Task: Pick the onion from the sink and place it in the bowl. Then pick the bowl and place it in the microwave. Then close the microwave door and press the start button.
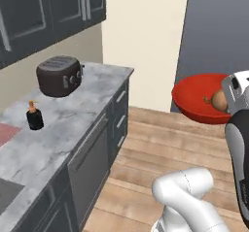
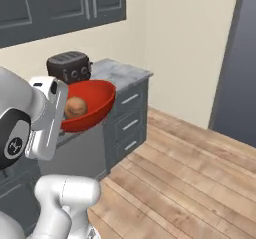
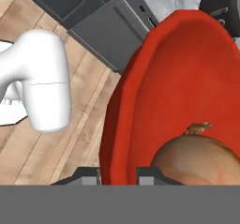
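The glossy red bowl (image 1: 197, 100) hangs in the air above the wooden floor, off the end of the counter, tilted a little. The tan onion (image 1: 219, 100) lies inside it, against the side nearest the hand. My gripper (image 3: 119, 174) is shut on the bowl's rim, one finger inside and one outside. From the right base the bowl (image 2: 95, 100) and the onion (image 2: 76, 107) sit just in front of the white hand. In the hand view the bowl (image 3: 178, 78) and the onion (image 3: 201, 157) are close up. The microwave and its door are out of view.
A dark toaster (image 1: 59, 75) and a black soap bottle (image 1: 34, 115) stand on the grey marble counter (image 1: 78, 114). Dark drawers (image 2: 127, 118) face the wooden floor (image 2: 190, 178). A tall dark grey panel (image 1: 219, 27) rises behind the bowl.
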You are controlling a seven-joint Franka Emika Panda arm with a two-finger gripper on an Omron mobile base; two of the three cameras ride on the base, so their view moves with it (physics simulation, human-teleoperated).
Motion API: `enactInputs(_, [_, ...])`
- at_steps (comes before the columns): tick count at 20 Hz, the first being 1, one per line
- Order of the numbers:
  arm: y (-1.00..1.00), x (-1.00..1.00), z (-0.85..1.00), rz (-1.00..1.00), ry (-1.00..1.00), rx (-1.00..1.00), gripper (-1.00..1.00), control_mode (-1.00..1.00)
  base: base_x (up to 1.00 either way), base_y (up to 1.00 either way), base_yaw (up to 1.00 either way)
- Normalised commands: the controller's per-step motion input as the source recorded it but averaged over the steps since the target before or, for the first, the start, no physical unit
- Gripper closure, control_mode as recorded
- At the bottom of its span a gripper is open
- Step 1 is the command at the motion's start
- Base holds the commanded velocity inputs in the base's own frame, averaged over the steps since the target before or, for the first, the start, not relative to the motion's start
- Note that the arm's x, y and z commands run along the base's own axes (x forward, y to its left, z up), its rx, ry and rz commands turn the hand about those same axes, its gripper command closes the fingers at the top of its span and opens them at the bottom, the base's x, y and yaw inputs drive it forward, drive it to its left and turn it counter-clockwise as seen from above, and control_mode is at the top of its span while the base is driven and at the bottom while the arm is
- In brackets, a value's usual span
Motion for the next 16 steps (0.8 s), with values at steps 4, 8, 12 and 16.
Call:
enactInputs(4, [0.00,0.00,0.00,0.00,0.00,0.00,1.00,1.00,0.00,-0.41,-0.70])
enactInputs(8, [0.00,0.00,0.00,0.00,0.00,0.00,1.00,1.00,0.00,-0.37,-0.77])
enactInputs(12, [0.00,0.00,0.00,0.00,0.00,0.00,1.00,1.00,0.00,-0.23,-0.83])
enactInputs(16, [0.00,0.00,0.00,0.00,0.00,0.00,1.00,1.00,0.00,-0.14,-0.86])
